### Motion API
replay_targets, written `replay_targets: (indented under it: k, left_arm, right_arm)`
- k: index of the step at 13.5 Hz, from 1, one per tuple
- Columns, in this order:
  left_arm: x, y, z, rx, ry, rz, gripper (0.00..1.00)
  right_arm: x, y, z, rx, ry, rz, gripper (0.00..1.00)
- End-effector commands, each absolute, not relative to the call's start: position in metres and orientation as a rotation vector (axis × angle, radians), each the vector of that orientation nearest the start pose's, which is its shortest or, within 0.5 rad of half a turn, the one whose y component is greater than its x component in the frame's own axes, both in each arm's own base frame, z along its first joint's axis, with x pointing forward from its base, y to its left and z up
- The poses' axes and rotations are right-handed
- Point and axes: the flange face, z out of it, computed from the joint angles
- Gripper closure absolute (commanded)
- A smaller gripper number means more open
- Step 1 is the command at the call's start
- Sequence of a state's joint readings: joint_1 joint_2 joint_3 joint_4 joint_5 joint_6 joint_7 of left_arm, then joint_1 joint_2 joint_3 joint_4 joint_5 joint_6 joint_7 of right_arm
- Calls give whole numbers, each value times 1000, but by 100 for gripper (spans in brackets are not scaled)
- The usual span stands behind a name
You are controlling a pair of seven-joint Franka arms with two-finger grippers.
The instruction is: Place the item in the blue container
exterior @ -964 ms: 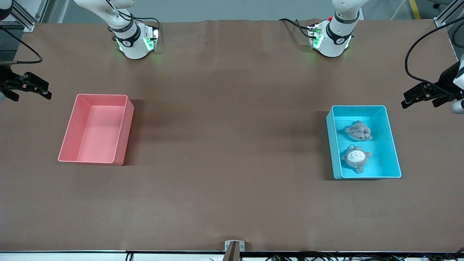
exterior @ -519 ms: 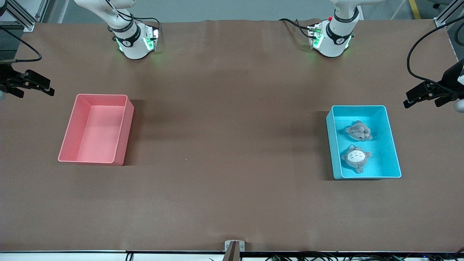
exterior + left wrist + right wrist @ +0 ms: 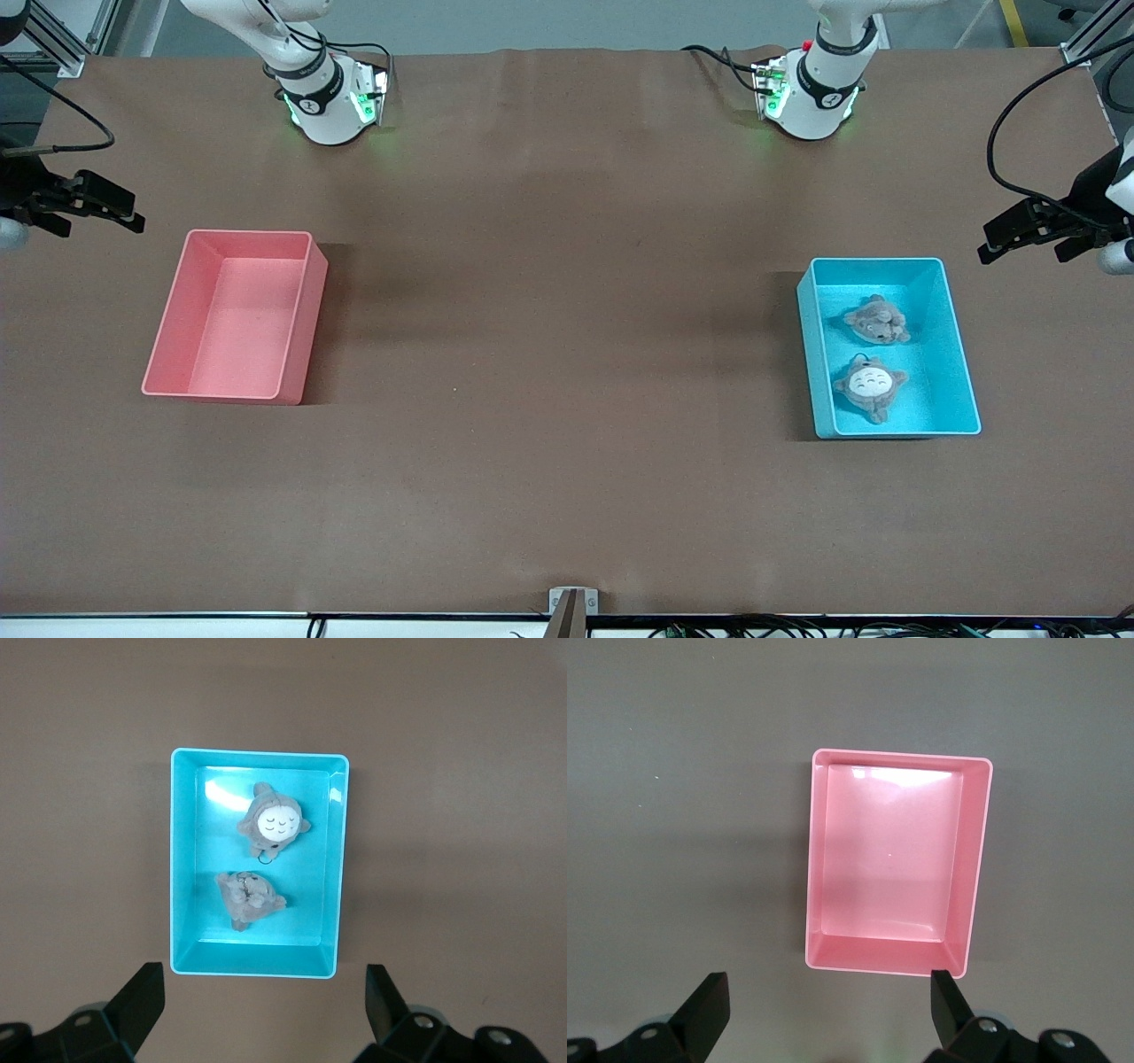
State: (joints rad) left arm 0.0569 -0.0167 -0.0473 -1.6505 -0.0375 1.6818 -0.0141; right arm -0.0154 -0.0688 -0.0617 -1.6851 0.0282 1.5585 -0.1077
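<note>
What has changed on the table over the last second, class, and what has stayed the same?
Only the arms shifted slightly. The right gripper, open and empty, drifted toward the table's middle and up in the front view, above the table next to the pink bin. The left gripper, open and empty, barely moved. Nothing was grasped or released. Both plush toys stayed in the blue container.

Two plush toys [image 3: 873,354] in the container [image 3: 964,372] at the left arm's end.
</note>
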Motion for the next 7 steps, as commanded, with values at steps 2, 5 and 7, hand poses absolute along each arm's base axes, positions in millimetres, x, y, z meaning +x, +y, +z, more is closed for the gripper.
replay_targets:
  k: [2,5,7]
  left_arm:
    - [558,3,612,-3185,-42,-81,0]
    - [558,-5,613,-3185,-22,-83,0]
    - [557,-5,612,-3184,-22,-80,0]
  right_arm:
    - [519,-37,612,-3116,-31,62,0]
    - [521,-34,614,-3148,-59,40,0]
    - [521,-32,614,-3151,-62,38,0]
